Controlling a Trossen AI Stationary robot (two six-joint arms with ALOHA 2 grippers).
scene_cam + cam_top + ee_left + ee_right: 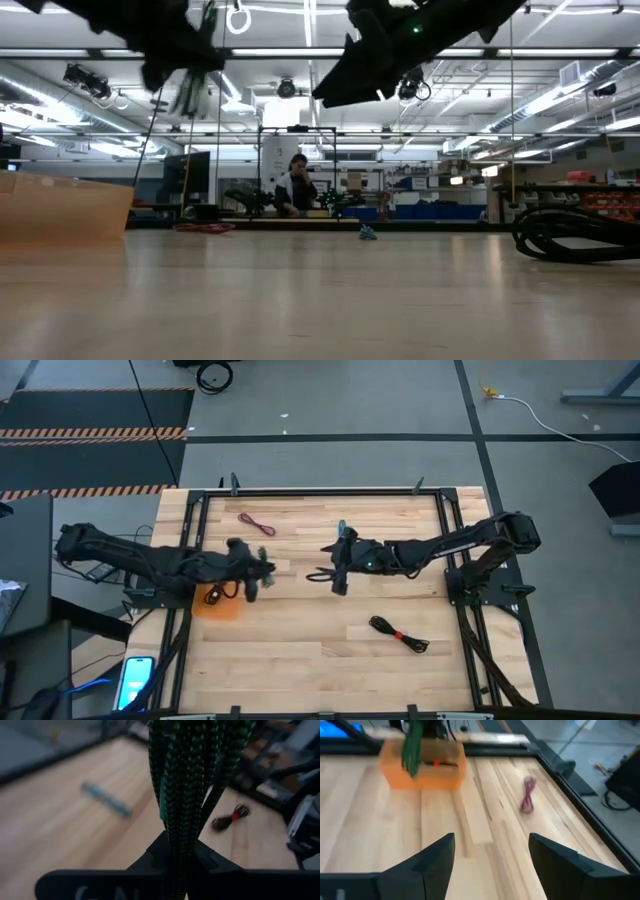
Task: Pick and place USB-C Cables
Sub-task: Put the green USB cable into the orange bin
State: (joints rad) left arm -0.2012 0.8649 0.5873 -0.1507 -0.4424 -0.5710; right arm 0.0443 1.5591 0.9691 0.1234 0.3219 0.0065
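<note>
Green braided cable fills my left wrist view, hanging doubled between the left pincer's dark fingers, which are clamped tight on it. From above, I see that left pincer over the left half of the tabletop, just beside the orange bin; the right wrist view shows the green bundle dangling at the bin's near edge, with something red inside the bin that I cannot make out.

I count four cables outside the bin. One maroon cable lies far left on the tabletop, well apart from both pincers; it shows again in the right wrist view. One black coil with a red tie lies near right, also seen past the green cable in the left wrist view. One teal-blue cable lies flat on the wood beyond the left pincer, and the green one is in the air.

My right pincer has its fingers spread wide with nothing between them, hovering over bare wood. From above it sits near the tabletop's middle, close beside the teal-blue cable. A phone rests off the tabletop's near left corner.
</note>
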